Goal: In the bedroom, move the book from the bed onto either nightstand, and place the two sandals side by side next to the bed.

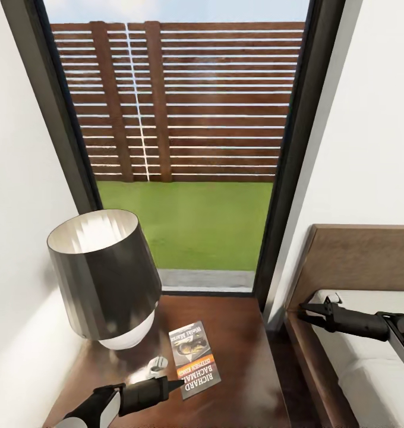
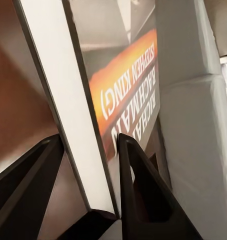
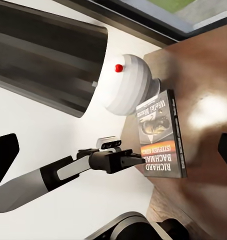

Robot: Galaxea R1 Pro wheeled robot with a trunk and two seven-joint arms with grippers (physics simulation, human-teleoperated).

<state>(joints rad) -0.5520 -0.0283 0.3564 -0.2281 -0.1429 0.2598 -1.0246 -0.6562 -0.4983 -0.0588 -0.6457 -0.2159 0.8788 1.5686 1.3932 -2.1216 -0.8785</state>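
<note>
A: Above the nightstand [image 1: 237, 356] beside the lamp [image 1: 104, 279]: the book [image 1: 193, 358] is held in the air.
B: Left pincer [image 1: 173, 385] is pinching its edge (placement grip); right pincer [image 1: 312, 314] is hovering over the bed [image 1: 356, 368], state unreadable.

A: Book [image 1: 193, 358] status?
B: Held above nightstand [image 1: 243, 351], cover up: dark picture, orange band, white lettering. Beside window-side wall, near front half of top.
A: Nightstand?
B: Glossy reddish dark-brown, between white wall and bed [image 1: 344, 333].
A: Bed?
B: Brown headboard, dark frame, white mattress. Just right of nightstand.
</note>
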